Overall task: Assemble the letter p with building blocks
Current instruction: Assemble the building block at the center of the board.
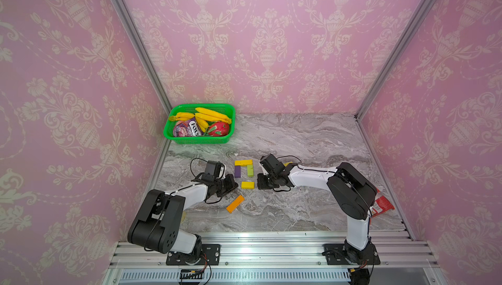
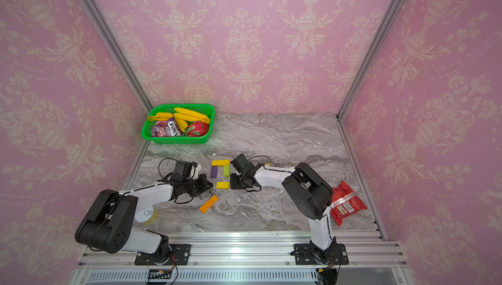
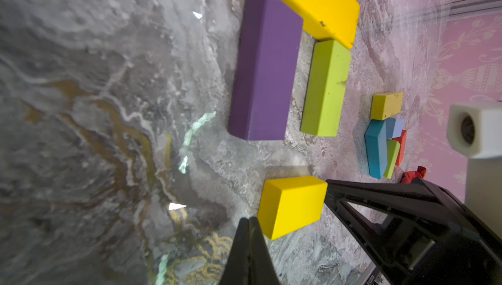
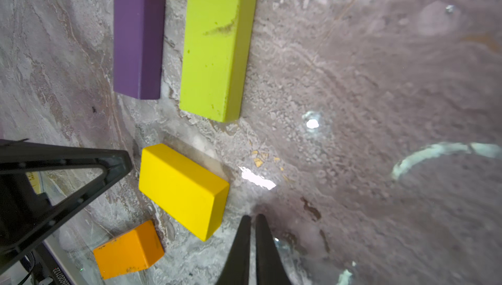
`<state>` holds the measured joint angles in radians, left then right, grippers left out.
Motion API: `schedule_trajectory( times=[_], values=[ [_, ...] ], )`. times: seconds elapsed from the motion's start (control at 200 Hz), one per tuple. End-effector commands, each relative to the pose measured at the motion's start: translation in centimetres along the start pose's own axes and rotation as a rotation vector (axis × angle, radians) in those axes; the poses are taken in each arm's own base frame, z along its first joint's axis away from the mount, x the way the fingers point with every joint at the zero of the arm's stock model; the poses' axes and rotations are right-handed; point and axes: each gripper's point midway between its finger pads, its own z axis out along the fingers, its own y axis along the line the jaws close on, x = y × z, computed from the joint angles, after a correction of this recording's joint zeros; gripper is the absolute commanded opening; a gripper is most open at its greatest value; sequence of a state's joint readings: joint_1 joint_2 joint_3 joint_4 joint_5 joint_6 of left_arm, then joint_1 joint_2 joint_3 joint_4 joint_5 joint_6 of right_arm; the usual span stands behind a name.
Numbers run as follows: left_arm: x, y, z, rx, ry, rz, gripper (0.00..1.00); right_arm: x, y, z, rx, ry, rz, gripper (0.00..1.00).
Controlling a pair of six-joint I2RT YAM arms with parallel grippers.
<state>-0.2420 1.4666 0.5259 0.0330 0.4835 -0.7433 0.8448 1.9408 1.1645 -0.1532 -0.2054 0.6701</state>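
Note:
A long yellow block [image 1: 243, 162] lies across the tops of an upright purple block [image 1: 237, 171] and a lime green block [image 1: 250, 170]. Below them lies a short yellow block [image 1: 247, 185] [image 3: 293, 206] [image 4: 184, 188], apart from the three. My left gripper [image 1: 235, 185] [image 3: 250, 219] is shut and empty at its left end. At its right end is my right gripper [image 1: 259, 182] [image 4: 252, 217], also shut and empty. An orange block [image 1: 235, 203] [image 4: 127, 251] lies slanted nearer the front. The left wrist view shows a pile of teal, light blue, lime, red and yellow blocks [image 3: 383, 145].
A green basket [image 1: 201, 106] with bananas, a snack pouch and a dragon fruit stands at the back left. A red snack packet [image 2: 346, 203] lies at the right wall behind my right arm. A pale yellow round thing [image 2: 150, 217] sits under my left arm.

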Motion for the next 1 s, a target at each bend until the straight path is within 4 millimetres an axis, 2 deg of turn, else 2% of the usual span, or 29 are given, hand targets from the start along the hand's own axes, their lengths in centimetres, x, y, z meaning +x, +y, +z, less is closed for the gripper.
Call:
schedule_trajectory(
  times=[0.0,0.41,0.72,0.996],
  values=[
    [-0.5,-0.3,0.5,-0.009,-0.017,0.001,0.0,1.1,-0.3,0.8,-0.011,0.036,0.011,0.1],
    [-0.1,-0.7,1.1,-0.002,-0.003,0.009,0.0,1.7,-0.2,2.3,-0.031,0.078,0.024,0.1],
    [-0.5,-1.1,1.5,0.004,-0.001,0.01,0.0,1.2,-0.3,2.5,-0.007,0.072,0.033,0.1],
    [-0.9,-1.4,2.1,0.008,0.012,0.011,0.0,0.6,-1.8,2.3,0.024,0.065,0.058,0.1]
  ],
)
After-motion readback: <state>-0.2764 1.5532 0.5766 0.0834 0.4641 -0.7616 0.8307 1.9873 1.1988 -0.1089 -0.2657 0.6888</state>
